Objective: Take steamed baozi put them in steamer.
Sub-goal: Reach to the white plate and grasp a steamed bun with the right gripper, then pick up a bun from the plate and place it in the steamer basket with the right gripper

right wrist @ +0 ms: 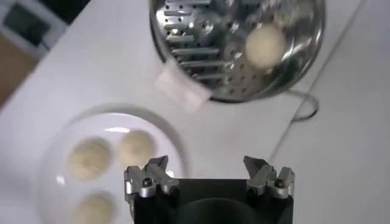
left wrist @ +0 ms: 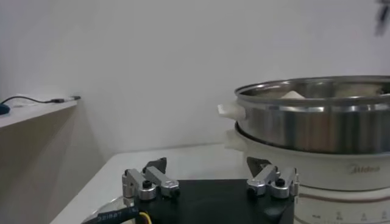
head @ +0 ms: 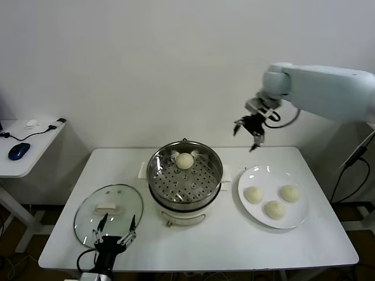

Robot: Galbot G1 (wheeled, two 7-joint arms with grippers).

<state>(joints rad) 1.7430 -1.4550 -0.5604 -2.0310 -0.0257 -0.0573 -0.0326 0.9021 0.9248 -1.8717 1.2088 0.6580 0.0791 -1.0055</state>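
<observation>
Right claw (head: 248,132) raised, spread open, nothing held; left claw (head: 115,229) parked open at the near table edge.
Three buns (head: 274,202) are left on the plate (head: 300,218); one bun (head: 185,161) is in the steamer (head: 184,180). Next judged: descent onto a plate bun.

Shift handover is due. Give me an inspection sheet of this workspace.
Surface: white table, no spills seen.
Job's things: one cream-white baozi in the round steel steamer; three baozi on the white plate.
Clutter: round glass lid beside the steamer.
Grippers: right gripper open, raised, empty; left gripper open, low by the lid.
Cables: black cable at right.
Surroundings: side desk with blue mouse.
</observation>
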